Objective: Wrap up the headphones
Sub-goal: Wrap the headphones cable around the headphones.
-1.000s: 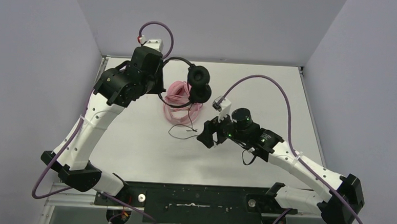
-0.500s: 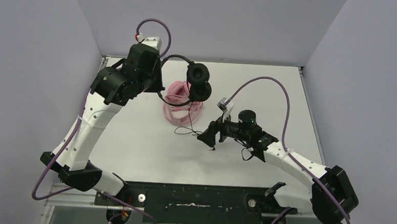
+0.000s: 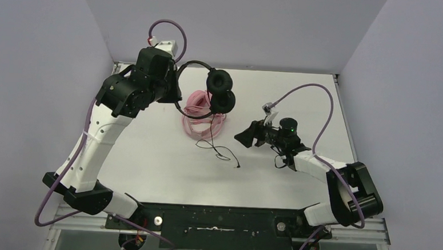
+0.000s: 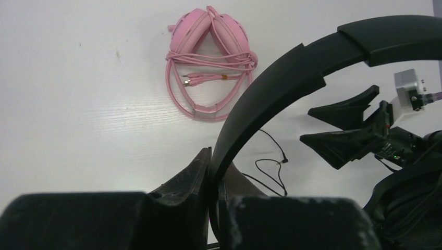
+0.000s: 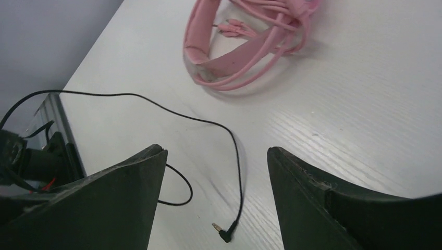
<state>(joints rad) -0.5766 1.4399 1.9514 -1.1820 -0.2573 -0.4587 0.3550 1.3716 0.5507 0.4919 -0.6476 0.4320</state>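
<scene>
Top external: pink pair (image 3: 202,117) wrapped; my left end effector (image 4: 216,157) pinches black pair (image 3: 221,91), cable (image 3: 222,152) loose beside pink pair; right end effector (image 5: 216,152) spread.

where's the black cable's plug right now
Top view: the plug lies on the table right of centre, just on the near side of the open right pincer, with the pink headphones farther back left.
</scene>
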